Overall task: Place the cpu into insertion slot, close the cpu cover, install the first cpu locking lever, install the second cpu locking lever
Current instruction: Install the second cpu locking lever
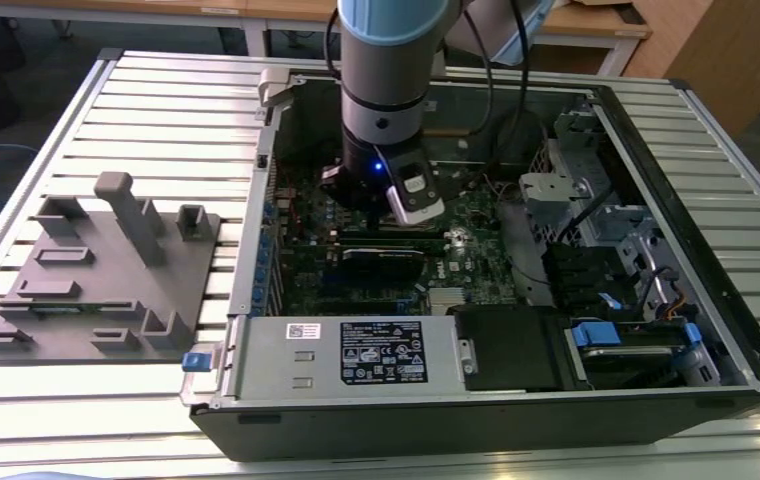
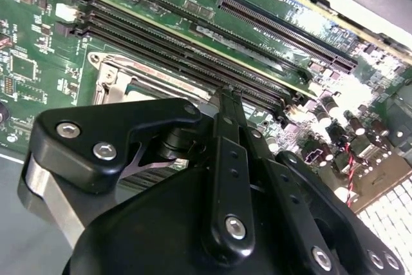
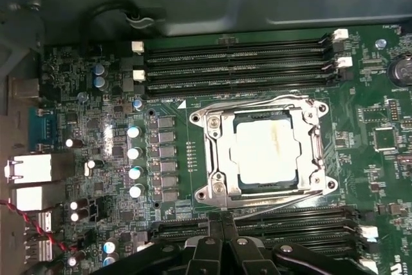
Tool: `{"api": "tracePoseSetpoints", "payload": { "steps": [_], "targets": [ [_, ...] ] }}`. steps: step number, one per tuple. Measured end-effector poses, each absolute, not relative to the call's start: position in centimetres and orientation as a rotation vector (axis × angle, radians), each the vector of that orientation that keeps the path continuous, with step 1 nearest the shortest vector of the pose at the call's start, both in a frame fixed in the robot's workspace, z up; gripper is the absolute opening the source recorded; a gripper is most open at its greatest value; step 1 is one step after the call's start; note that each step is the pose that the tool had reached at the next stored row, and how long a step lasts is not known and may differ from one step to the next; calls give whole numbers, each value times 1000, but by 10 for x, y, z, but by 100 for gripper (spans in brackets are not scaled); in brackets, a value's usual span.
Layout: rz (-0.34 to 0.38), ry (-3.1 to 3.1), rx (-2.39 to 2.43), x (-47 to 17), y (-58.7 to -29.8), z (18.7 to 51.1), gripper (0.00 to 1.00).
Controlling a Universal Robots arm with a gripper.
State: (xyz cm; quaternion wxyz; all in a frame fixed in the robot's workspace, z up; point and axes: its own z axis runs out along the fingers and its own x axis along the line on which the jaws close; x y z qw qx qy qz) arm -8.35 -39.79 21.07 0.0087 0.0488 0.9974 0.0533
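The cpu (image 3: 267, 152) lies in the insertion slot (image 3: 205, 192) on the green board, its pale metal top showing through the window of the cpu cover (image 3: 219, 159), which lies flat over it. Thin wire levers run along the socket's edges (image 3: 257, 99). My gripper (image 3: 222, 218) is shut with nothing between its fingers. Its tips hang just off the socket's edge, over the long black memory slots (image 3: 290, 214); whether they touch a lever I cannot tell. In the second wrist view the gripper (image 2: 228, 93) points down beside the socket's rim (image 2: 119, 72). In the exterior view the gripper (image 1: 414, 218) reaches into the open computer case.
The case walls (image 1: 253, 250) close in around the arm. A grey power supply box (image 1: 340, 355) sits at the case's front, and drive bays with cables (image 1: 620, 260) are on the exterior view's right. A grey fixture plate (image 1: 100, 270) lies on the slatted table. More memory slots (image 3: 238, 62) flank the socket.
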Motion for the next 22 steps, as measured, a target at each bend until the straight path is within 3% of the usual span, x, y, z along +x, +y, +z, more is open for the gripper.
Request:
{"api": "tracePoseSetpoints", "payload": {
  "steps": [22],
  "targets": [
    [169, 3116, 153, -86, -398, 204, 11]
  ]
}}
